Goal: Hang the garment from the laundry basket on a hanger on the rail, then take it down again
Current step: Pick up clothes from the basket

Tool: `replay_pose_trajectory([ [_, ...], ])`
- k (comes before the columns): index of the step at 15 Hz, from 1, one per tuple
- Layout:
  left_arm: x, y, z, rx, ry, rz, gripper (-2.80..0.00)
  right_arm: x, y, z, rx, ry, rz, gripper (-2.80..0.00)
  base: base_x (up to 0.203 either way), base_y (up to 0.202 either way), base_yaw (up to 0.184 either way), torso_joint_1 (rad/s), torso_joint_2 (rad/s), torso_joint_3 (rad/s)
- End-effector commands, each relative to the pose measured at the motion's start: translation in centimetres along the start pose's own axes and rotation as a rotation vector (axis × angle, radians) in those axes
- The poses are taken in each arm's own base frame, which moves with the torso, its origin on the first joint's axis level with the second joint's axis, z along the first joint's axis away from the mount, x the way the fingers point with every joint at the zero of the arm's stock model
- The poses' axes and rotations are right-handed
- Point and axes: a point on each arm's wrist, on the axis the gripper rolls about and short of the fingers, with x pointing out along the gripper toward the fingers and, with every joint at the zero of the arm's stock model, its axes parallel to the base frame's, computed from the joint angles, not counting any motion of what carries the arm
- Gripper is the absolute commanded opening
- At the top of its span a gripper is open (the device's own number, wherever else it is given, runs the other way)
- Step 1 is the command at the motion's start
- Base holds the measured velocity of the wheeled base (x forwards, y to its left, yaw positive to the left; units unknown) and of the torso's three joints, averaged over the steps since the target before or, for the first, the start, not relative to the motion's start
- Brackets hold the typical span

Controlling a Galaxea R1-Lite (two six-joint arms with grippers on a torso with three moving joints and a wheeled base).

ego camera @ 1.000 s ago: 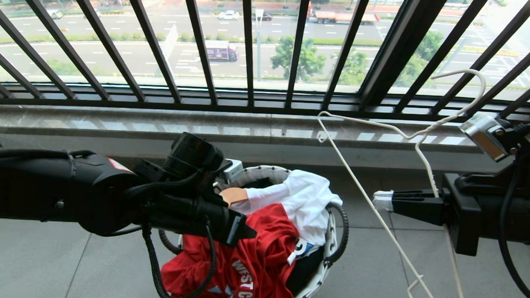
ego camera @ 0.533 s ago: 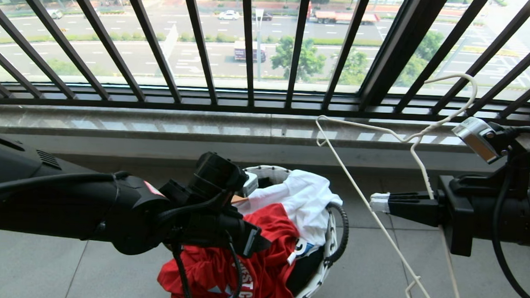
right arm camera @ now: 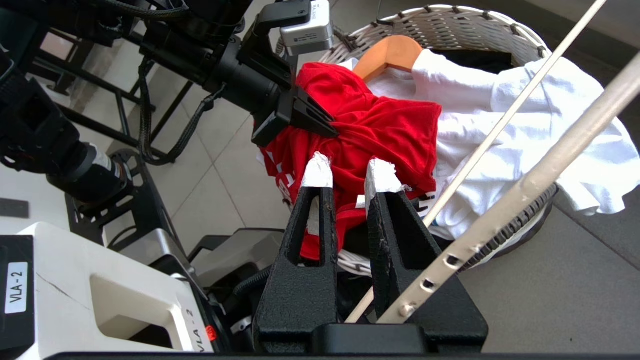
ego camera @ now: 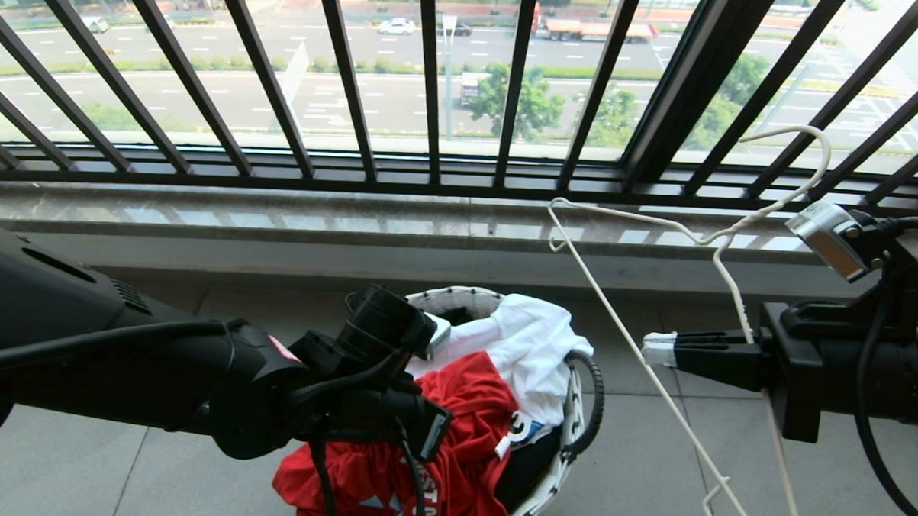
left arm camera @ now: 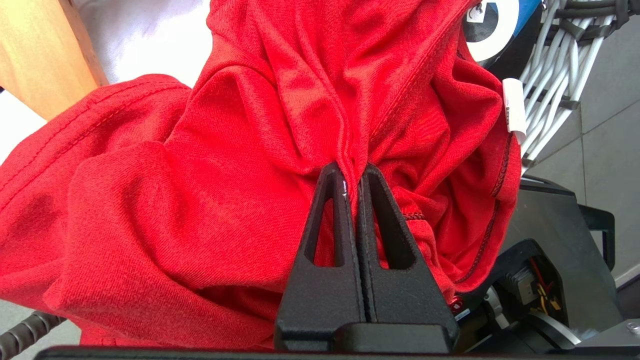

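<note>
The red garment (ego camera: 468, 434) (left arm camera: 200, 175) (right arm camera: 380, 120) lies bunched on top of the laundry basket (ego camera: 458, 295) (right arm camera: 465, 25) on the floor tiles. My left gripper (ego camera: 430, 433) (left arm camera: 352, 172) (right arm camera: 330, 130) reaches down into the basket, shut on a fold of the red cloth. To the right, above basket height, my right gripper (ego camera: 658, 347) (right arm camera: 350, 172) holds the off-white wire hanger (ego camera: 733, 287) (right arm camera: 525, 190) in the air; the wire runs through near the base of its fingers, whose taped tips stand slightly apart. The rail is out of view.
A white T-shirt (ego camera: 532, 344) and a wooden hanger (right arm camera: 390, 52) share the basket. The black barred window railing (ego camera: 434, 81) and a stone sill (ego camera: 353, 220) close off the far side. My own base (right arm camera: 100, 300) stands close beside the basket.
My left arm has moved down and to the right over the basket, and its gripper has shut on the red garment. The right arm and the hanger have hardly moved.
</note>
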Motion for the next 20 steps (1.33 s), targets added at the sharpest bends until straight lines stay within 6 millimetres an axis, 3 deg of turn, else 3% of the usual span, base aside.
replay_pose_trajectory([
  [1, -1.2, 0.1, 0.4, 0.012, -0.030, 0.017, -2.80, -0.1, 0.1, 0.1, -0.005, -0.004, 0.004, -2.80, 0.000, 0.000, 0.000, 0.000, 0.00, 0.000],
  [8, -9.3, 1.3, 1.8, 0.046, -0.164, 0.127, -2.80, -0.1, 0.0, 0.2, -0.006, -0.007, -0.017, -2.80, 0.000, 0.000, 0.000, 0.000, 0.00, 0.000],
  [15, -16.5, 1.4, 2.6, 0.028, -0.344, 0.161, -2.80, -0.1, -0.2, 0.6, -0.005, -0.014, -0.077, -2.80, 0.000, 0.000, 0.000, 0.000, 0.00, 0.000],
  [18, -18.7, 0.9, 2.3, 0.036, -0.408, 0.134, -2.80, -0.1, -0.3, 1.0, 0.018, -0.023, -0.083, -2.80, 0.000, 0.000, 0.000, 0.000, 0.00, 0.000],
  [20, -18.6, 0.6, 1.5, 0.076, -0.380, 0.131, -2.80, -0.1, -0.5, 1.2, 0.035, -0.030, -0.129, -2.80, 0.000, 0.000, 0.000, 0.000, 0.00, 0.000],
])
